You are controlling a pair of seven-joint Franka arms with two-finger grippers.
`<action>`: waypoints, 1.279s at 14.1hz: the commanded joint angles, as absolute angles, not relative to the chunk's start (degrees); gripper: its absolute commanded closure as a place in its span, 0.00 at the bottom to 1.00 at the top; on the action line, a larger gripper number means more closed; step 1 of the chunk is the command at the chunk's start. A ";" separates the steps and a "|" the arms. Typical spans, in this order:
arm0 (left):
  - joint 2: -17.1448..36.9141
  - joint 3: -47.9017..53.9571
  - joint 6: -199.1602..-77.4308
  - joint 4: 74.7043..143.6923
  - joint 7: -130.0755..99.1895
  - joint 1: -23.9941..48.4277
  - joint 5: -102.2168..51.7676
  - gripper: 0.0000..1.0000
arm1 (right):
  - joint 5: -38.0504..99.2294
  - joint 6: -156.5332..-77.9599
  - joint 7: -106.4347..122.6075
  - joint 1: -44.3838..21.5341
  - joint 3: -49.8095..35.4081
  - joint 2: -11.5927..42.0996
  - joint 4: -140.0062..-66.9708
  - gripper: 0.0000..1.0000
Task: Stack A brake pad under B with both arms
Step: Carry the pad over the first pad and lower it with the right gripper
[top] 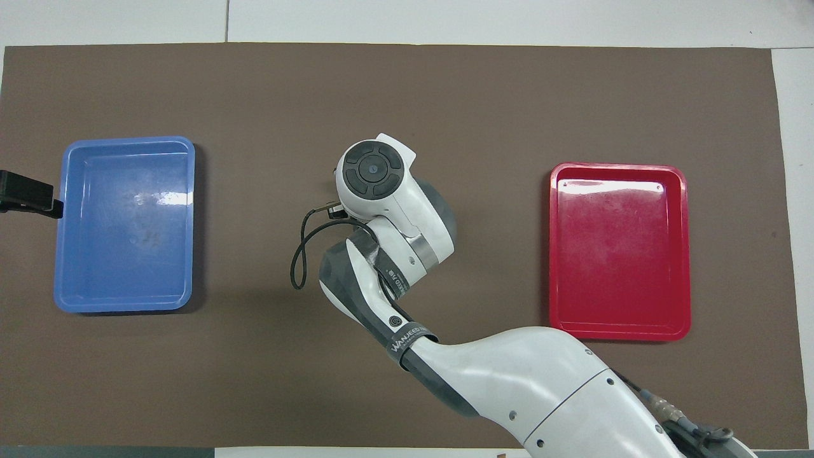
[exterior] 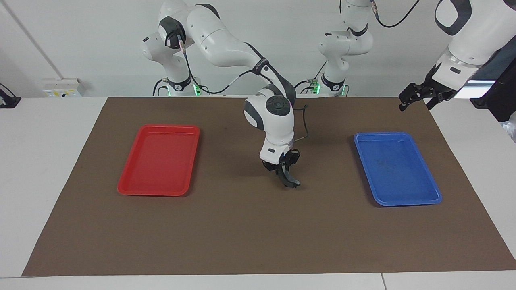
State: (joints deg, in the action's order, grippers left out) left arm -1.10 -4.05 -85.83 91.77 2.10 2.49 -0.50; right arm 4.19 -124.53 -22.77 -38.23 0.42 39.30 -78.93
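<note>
My right gripper hangs low over the middle of the brown mat, between the two trays. It is shut on a dark curved pad, the crescent brake pad B. The pad hangs from the fingers and its pale lower tip is at the mat. The short stubby brake pad A does not show in either view. In the overhead view the right arm's wrist covers the gripper and the pad. My left gripper is open and empty, raised over the mat's edge by the blue tray; its tip also shows in the overhead view.
An empty red tray lies toward the right arm's end of the mat and also shows in the overhead view. An empty blue tray lies toward the left arm's end and shows there too.
</note>
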 commanded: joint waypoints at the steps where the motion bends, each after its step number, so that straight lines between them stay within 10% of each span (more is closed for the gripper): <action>1: -2.11 -3.52 -85.61 92.55 2.64 1.85 0.09 0.00 | 5.45 -125.86 -23.20 -37.79 0.09 39.90 -78.84 0.95; 18: -2.11 -3.52 -85.61 92.55 2.55 1.85 0.09 0.00 | 5.71 -121.90 -25.49 -38.06 0.00 39.20 -80.60 0.69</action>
